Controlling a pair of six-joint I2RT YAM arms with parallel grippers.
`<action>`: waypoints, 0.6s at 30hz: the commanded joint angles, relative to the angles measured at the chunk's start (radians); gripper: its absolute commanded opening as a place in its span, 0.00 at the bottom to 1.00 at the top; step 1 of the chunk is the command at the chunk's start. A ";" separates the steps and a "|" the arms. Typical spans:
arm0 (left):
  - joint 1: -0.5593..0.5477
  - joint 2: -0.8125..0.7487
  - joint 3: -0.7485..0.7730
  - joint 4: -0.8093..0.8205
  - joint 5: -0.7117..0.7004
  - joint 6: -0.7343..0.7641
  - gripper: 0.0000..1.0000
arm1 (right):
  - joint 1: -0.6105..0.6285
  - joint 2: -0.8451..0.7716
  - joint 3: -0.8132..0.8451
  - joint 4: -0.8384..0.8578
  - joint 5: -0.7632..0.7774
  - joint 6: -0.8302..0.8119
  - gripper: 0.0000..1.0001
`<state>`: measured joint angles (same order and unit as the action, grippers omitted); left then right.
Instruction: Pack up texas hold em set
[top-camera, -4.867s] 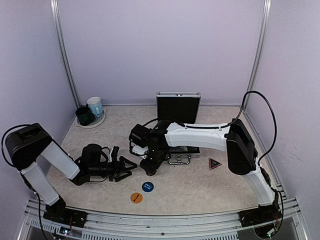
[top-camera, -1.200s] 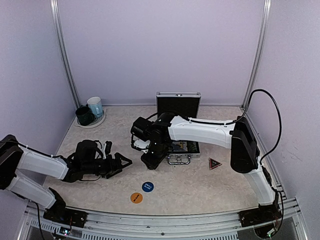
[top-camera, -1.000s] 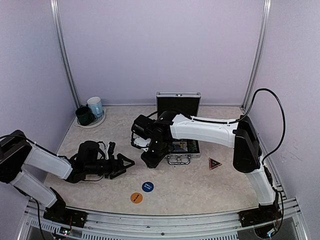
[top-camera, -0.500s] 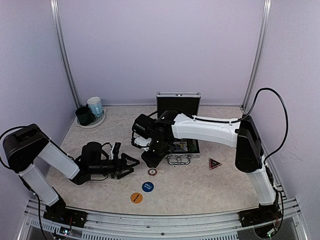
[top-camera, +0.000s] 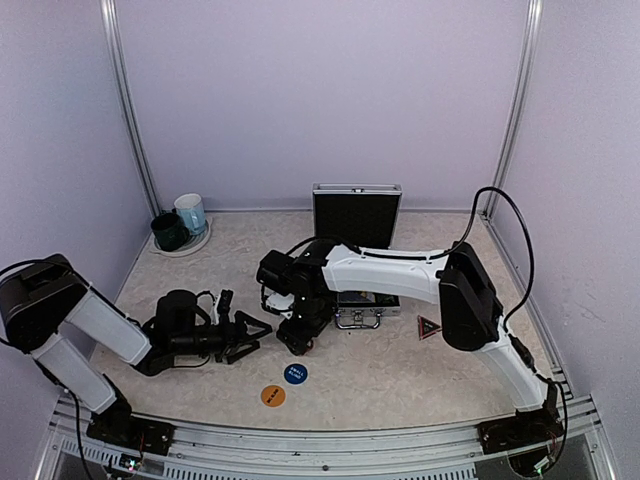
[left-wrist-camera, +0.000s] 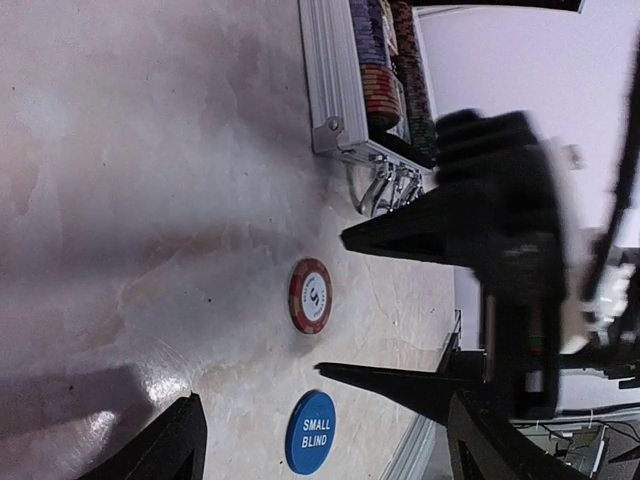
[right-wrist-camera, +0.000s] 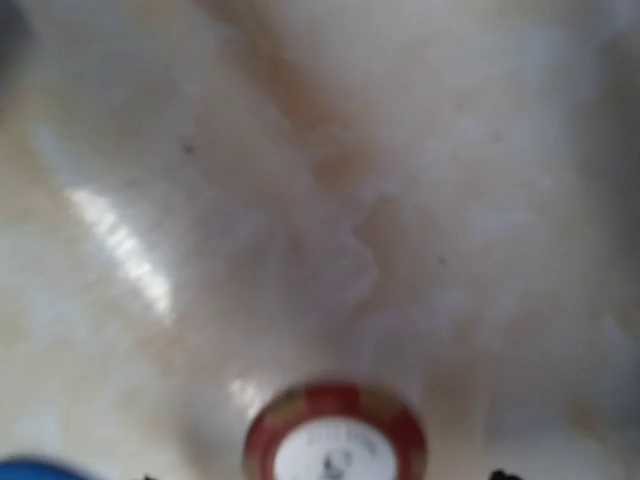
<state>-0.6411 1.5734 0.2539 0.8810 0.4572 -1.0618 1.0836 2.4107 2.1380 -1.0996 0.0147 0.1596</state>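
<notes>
Lower right gripper (left-wrist-camera: 334, 305), fingers spread astride red chip (left-wrist-camera: 311, 296) lying flat on table (left-wrist-camera: 150, 150) before case (left-wrist-camera: 330, 90); close squarely on rim. Hold left gripper (top-camera: 256, 336), likewise spread, clear.

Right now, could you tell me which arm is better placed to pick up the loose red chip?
Right. The right fingers hang open above the red chip, either side of it; the left fingers lie off to one side.

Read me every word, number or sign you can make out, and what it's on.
"SMALL BLIND" on the blue round button.
On the red chip, a centre mark too blurred to read.
On the orange button, lettering too small to read.
On the triangular marker, a sign too small to read.
</notes>
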 joint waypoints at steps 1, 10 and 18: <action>0.003 -0.081 -0.018 -0.059 -0.042 0.032 0.82 | 0.006 0.067 0.058 -0.045 0.003 0.006 0.71; 0.004 -0.162 -0.021 -0.138 -0.063 0.057 0.83 | -0.010 0.116 0.063 -0.079 -0.005 0.012 0.58; 0.006 -0.201 -0.021 -0.184 -0.079 0.071 0.83 | -0.007 0.106 0.005 -0.083 -0.006 0.003 0.47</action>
<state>-0.6403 1.3979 0.2405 0.7303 0.3988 -1.0199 1.0813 2.4851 2.1952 -1.1355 0.0143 0.1658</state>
